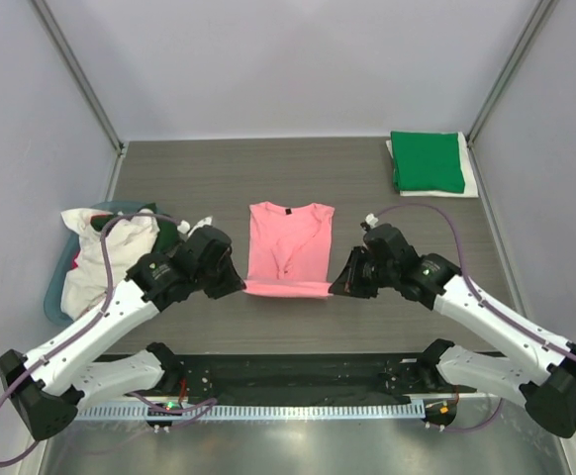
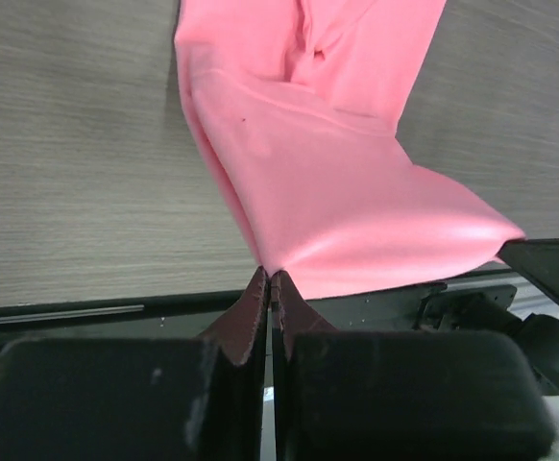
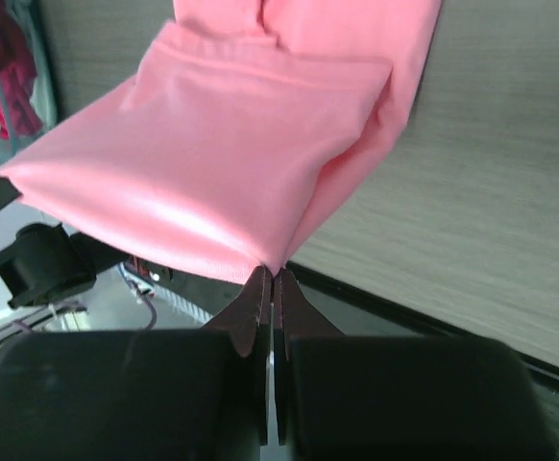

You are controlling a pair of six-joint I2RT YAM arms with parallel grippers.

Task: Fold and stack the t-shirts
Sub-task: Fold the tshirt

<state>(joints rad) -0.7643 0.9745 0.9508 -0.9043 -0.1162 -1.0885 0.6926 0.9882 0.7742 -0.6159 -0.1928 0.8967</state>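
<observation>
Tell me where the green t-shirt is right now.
In the top view, the green t-shirt lies folded at the far right corner of the table, atop a folded white cloth, beyond and right of the pink t-shirt.

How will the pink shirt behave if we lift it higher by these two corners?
Probably floppy: the pink t-shirt drapes and creases between the left gripper and right gripper. Likely light, since thin fingertip pinches hold it. Its smooth sheen suggests it could slip.

Teal tub (image 1: 54, 292) mostly buried under heaped shirts (image 1: 100, 262), pink shirt (image 2: 308, 173) cropped in wrist views
</observation>
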